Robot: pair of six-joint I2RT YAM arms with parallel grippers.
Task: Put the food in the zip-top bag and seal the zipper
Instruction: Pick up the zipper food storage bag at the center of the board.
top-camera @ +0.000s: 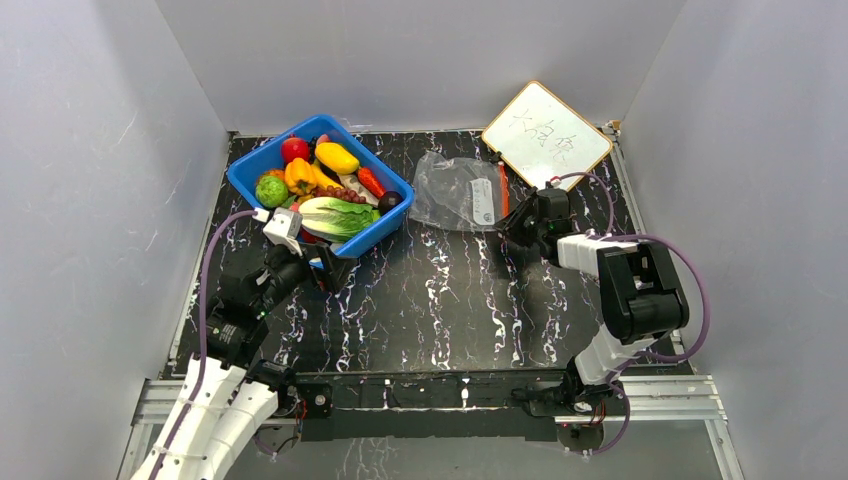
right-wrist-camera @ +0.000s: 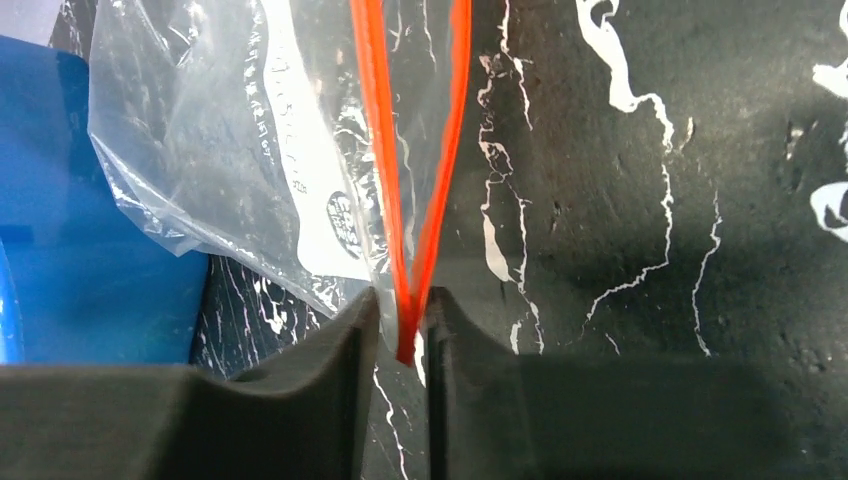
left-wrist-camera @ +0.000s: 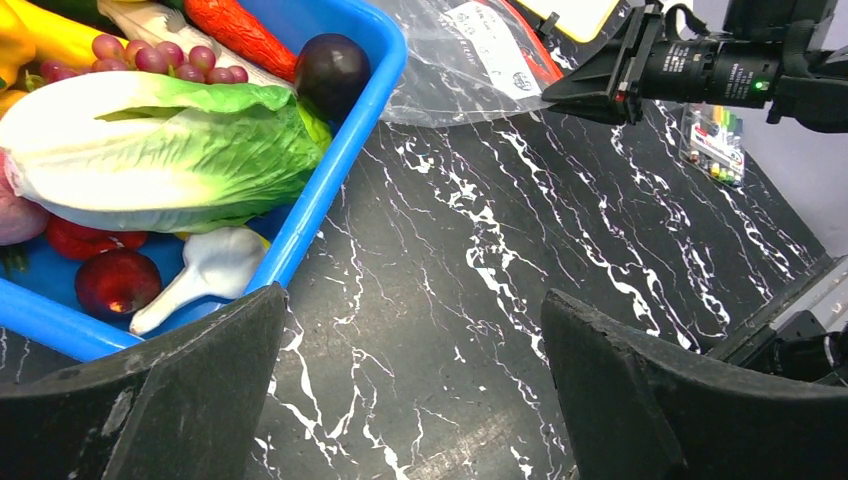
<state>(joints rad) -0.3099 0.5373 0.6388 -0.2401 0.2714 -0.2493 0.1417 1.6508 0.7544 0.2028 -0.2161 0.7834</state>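
Note:
The food point(top-camera: 335, 215) fills a blue bin: lettuce point(left-wrist-camera: 170, 150), a dark plum point(left-wrist-camera: 332, 68), grapes, peppers and more. The clear zip-top bag point(top-camera: 462, 190) lies flat on the table right of the bin, its mouth gaping in a V. My right gripper point(right-wrist-camera: 402, 320) has closed in on the near end of the red-orange zipper point(right-wrist-camera: 380, 150). Both jaws are still closing on the bag there. From above, that gripper point(top-camera: 515, 225) sits at the bag's right edge. My left gripper point(left-wrist-camera: 415, 340) hangs open over bare table beside the bin's near corner, holding nothing.
The blue bin point(top-camera: 245, 170) stands at the back left, its rim point(left-wrist-camera: 320, 195) just behind my left fingers. A small whiteboard point(top-camera: 546, 135) leans at the back right. A pack of markers point(left-wrist-camera: 712, 140) lies near the right wall. Grey walls close in three sides.

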